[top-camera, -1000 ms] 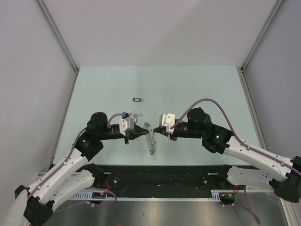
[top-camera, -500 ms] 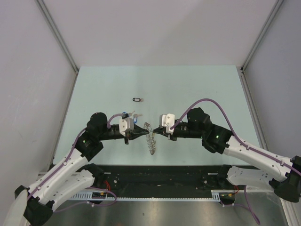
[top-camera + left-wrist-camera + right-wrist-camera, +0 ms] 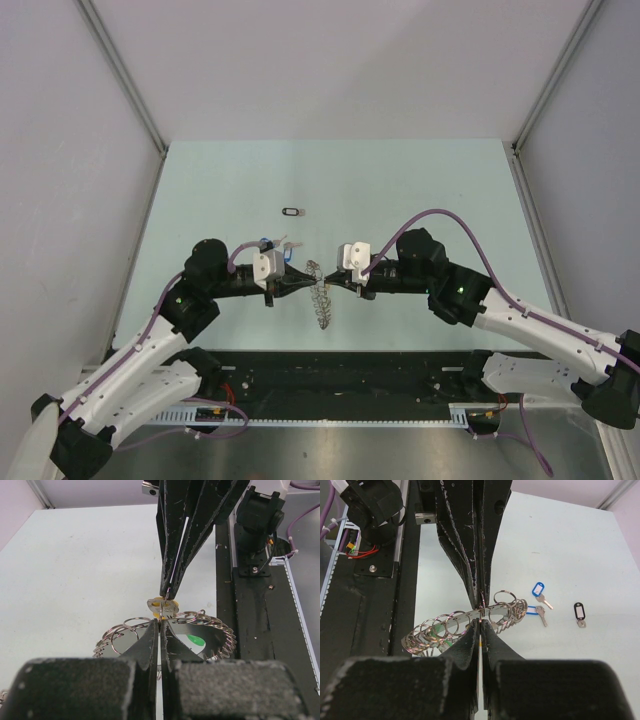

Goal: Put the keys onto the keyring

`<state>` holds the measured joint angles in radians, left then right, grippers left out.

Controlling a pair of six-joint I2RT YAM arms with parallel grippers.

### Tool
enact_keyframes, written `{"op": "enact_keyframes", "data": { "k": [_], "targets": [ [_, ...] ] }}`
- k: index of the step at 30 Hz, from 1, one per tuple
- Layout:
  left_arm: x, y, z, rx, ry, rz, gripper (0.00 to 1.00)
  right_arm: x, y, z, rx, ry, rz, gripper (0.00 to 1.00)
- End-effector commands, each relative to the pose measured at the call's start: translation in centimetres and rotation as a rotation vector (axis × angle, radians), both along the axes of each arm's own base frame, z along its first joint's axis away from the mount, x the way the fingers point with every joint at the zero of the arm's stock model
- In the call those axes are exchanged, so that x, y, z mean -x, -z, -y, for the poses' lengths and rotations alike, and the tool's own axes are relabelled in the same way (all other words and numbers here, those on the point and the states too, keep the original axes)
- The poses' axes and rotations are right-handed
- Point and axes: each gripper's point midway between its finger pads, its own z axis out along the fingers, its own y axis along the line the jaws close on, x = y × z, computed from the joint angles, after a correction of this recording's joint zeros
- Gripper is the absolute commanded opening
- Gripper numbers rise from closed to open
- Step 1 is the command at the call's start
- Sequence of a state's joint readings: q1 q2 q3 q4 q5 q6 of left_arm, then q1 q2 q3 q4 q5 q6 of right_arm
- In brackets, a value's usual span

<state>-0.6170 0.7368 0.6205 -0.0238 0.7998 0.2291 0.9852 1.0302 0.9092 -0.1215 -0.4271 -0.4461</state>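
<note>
The keyring (image 3: 321, 297) is a silver band hung with several small split rings; it is held up off the table between my two grippers. My left gripper (image 3: 303, 282) is shut on one of its small rings, seen in the left wrist view (image 3: 161, 620). My right gripper (image 3: 337, 283) is shut on a yellow-tagged key (image 3: 163, 605), tip to tip with the left fingers at the keyring (image 3: 470, 622). A green tag (image 3: 196, 640) shows through the ring. Two blue-tagged keys (image 3: 538, 590) and a black-tagged key (image 3: 578, 612) lie on the table.
The black-tagged key (image 3: 291, 211) lies alone towards the back of the pale green table (image 3: 420, 190). The blue-tagged keys (image 3: 266, 243) lie just behind my left wrist. A black rail (image 3: 340, 372) runs along the near edge.
My right arm has crept slightly to the left towards the keyring. The left gripper and the ring have barely moved.
</note>
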Motion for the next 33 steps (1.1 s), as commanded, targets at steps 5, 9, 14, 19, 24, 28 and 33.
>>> {"op": "enact_keyframes", "data": {
  "k": [5,9,14,19,24,28,33],
  "targets": [
    [0.42,-1.83,0.15,0.047,0.029,0.085,0.0,-0.37,-3.02,0.02,-0.071,0.019,0.049,0.0],
    [0.4,-1.79,0.16,0.046,0.029,0.083,0.01,-0.44,-3.29,0.24,-0.077,0.029,0.053,0.0],
    [0.41,-1.76,0.16,0.045,0.029,0.082,0.01,-0.5,-3.11,0.19,-0.073,0.032,0.051,0.0],
    [0.45,-1.82,0.18,0.047,0.032,0.083,0.0,-0.58,-2.81,0.0,-0.065,0.032,0.045,0.0],
    [0.5,-1.82,0.21,0.048,0.037,0.084,0.0,-0.65,-2.63,-0.14,-0.062,0.029,0.043,0.0],
    [0.46,-1.88,0.19,0.049,0.034,0.087,0.0,-0.56,-2.55,-0.27,-0.061,0.02,0.041,0.0],
    [0.4,-1.91,0.19,0.05,0.031,0.088,0.0,-0.34,-2.6,-0.34,-0.064,0.006,0.041,0.0]
  ]
}}
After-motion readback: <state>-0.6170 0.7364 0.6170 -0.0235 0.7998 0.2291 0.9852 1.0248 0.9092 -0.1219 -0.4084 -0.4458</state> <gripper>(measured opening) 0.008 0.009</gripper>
